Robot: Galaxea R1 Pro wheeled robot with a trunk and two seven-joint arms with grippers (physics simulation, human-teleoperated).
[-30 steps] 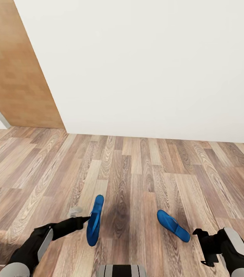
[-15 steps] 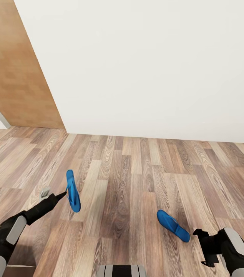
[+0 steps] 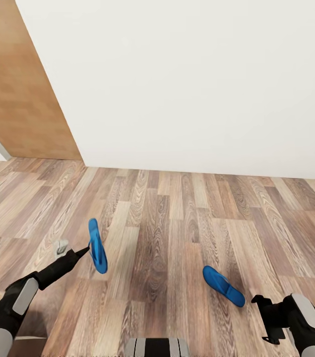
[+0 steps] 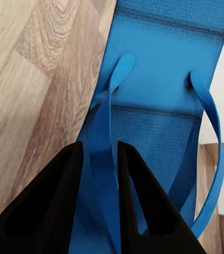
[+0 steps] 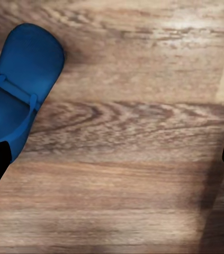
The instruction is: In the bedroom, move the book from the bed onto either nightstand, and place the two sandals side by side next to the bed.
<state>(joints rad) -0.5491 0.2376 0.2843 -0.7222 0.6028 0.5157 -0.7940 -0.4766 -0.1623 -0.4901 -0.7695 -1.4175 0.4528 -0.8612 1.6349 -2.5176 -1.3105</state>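
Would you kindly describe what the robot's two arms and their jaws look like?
Both arms are matte black with pale grey panels on the forearms. The left gripper tapers into slim black fingers, smooth and wedge-shaped. The right gripper is blocky and black. No cables or markings are visible.

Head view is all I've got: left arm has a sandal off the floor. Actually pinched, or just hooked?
Observer: Pinched. The left wrist view has the left jaws shut on one strap of the held sandal.
Operator: Right side?
Observer: The right wrist view has the right jaws wide open above the floor. The other sandal lies flat, strap side up, close to one finger, and nothing is gripped.
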